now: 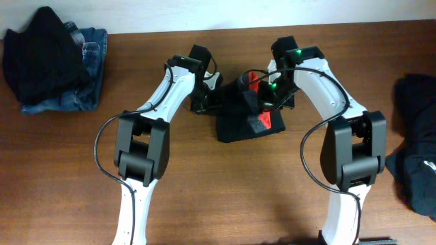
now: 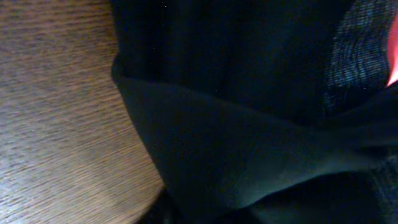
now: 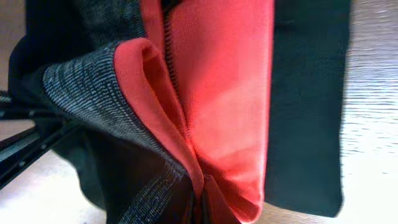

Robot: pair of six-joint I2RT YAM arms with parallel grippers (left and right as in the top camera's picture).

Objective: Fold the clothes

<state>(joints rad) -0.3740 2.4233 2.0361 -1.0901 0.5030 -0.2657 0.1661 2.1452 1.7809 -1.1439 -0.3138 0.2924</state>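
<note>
Brown wood-grain surface (image 1: 225, 197) spreads under both arms, and the garment (image 1: 248, 122) being worked lies at its middle, between the two claws. It looks to me like mid-fold: the cloth is already gathered into a squat, lumpy packet rather than laid out long. The left claw (image 1: 203, 101) sits at the packet's left edge and the right claw (image 1: 276, 95) is over its upper right corner.

The wrist views show little of the fingers, mostly cloth and table, so I cannot tell how far either claw is open or whether it grips anything. In the right wrist view the folds do bunch toward the bottom, as if pinched.

The garment is black, soft and matte, with red trim (image 3: 217, 93) turned outward and a grey-flecked panel (image 3: 81, 81) beside it. Its layers are doubled and uneven, with one thick fold lying across the left wrist view.

I judge the next move calls for laying that raised flap flat and squaring the edges, with both sides eased down together so that nothing slides.

Off at the far left, jeans (image 1: 92, 75) lie under a black heap (image 1: 41, 51), and another dark heap (image 1: 415, 150) waits at the right edge
</note>
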